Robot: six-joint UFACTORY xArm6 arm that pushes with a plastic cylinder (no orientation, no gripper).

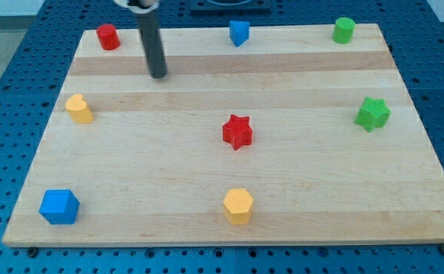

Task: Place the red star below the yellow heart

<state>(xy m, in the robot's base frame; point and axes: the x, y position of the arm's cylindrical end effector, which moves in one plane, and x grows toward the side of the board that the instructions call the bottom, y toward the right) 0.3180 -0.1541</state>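
The red star (237,132) lies near the middle of the wooden board (229,84). The yellow heart (78,109) sits at the board's left side, well to the left of the star and slightly higher in the view. My tip (158,75) rests on the board in the upper left part, to the right of and above the yellow heart, and up and to the left of the red star. It touches no block.
A red cylinder (108,36) sits at top left, a blue block (239,33) at top middle, a green cylinder (344,30) at top right, a green star (372,113) at right, a blue cube (59,206) at bottom left, a yellow hexagon (239,205) at bottom middle.
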